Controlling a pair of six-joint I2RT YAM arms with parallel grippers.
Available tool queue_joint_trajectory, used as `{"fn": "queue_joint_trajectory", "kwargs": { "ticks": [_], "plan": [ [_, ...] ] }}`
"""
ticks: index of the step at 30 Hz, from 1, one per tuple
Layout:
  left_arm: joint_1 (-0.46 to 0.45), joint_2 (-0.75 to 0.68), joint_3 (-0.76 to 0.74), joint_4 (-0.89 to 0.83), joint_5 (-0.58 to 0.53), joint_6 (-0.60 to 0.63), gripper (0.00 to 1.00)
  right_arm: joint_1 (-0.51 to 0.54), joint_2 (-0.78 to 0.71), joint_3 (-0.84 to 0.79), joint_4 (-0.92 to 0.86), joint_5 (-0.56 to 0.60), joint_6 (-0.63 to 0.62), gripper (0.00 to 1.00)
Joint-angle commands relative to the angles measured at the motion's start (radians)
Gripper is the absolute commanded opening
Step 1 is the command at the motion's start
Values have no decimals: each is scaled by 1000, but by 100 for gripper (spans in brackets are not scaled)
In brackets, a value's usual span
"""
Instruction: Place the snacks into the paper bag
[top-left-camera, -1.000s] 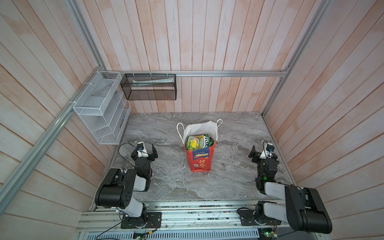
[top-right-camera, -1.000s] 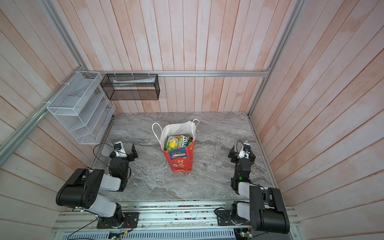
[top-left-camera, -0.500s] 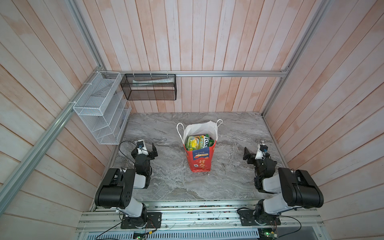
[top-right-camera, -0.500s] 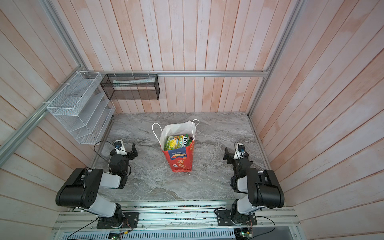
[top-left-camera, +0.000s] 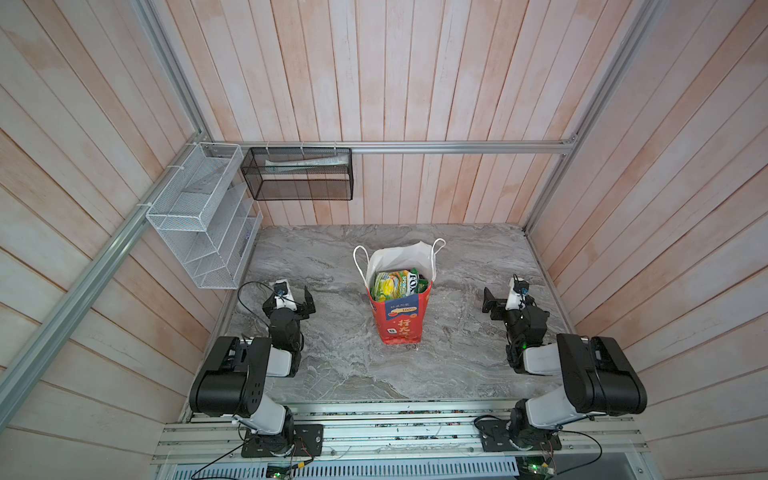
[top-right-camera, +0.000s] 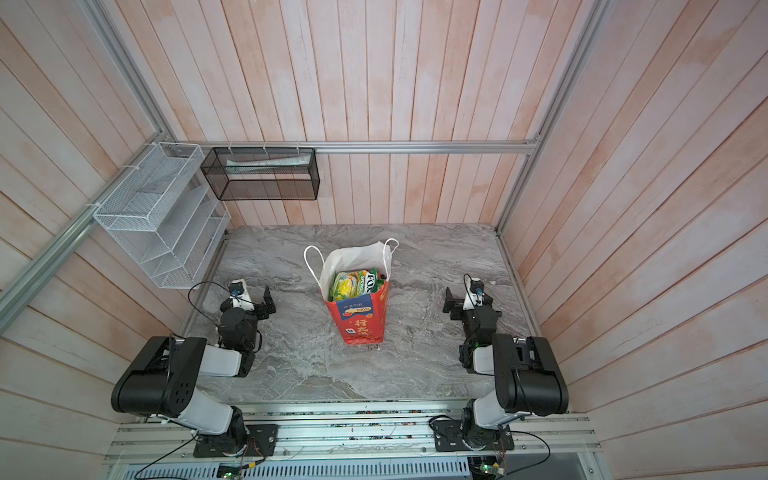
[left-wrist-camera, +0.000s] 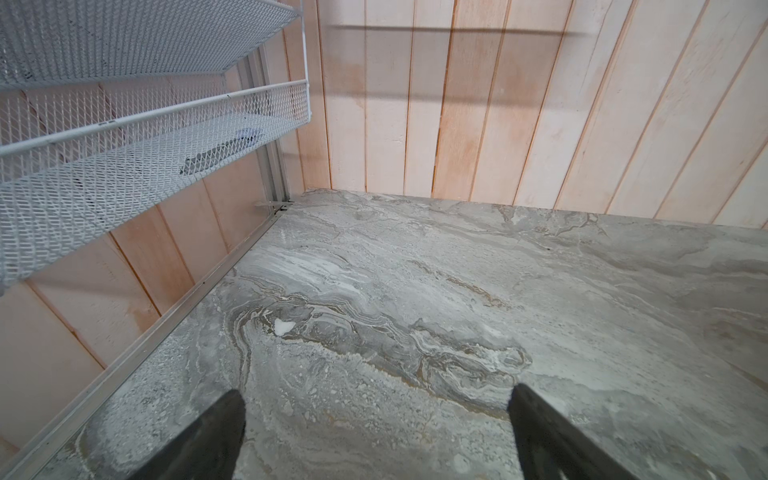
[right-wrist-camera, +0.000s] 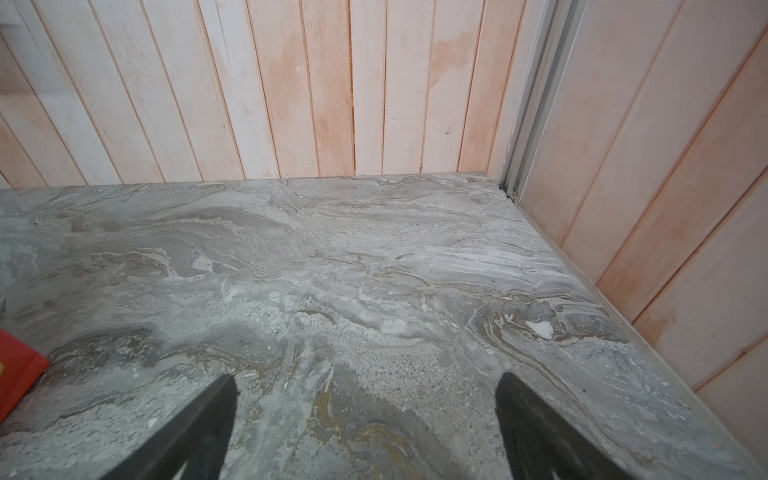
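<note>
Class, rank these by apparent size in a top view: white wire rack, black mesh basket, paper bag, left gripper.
1. white wire rack
2. paper bag and black mesh basket, too alike to rank
3. left gripper

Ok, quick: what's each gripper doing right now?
Left gripper: open, holding nothing.
Right gripper: open, holding nothing.

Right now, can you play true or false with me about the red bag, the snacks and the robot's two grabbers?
1. The paper bag stands upright on the table. True.
2. The snacks lie scattered over the table. False: the snacks in view sit inside the paper bag.
3. The left gripper holds a snack. False: the left gripper is open and empty, above bare table.
4. The right gripper is open with nothing between its fingers. True.
</note>
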Motion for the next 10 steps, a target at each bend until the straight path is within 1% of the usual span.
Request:
{"fn": "queue_joint_trajectory", "kwargs": {
  "ticks": [1, 10],
  "plan": [
    [6, -10, 4, -4, 13, -6, 100, 4, -6, 6, -14, 19, -13, 98],
    [7, -8, 7, -7, 14, -4, 100, 6, -7, 5, -15, 20, -13, 98]
  ]
}}
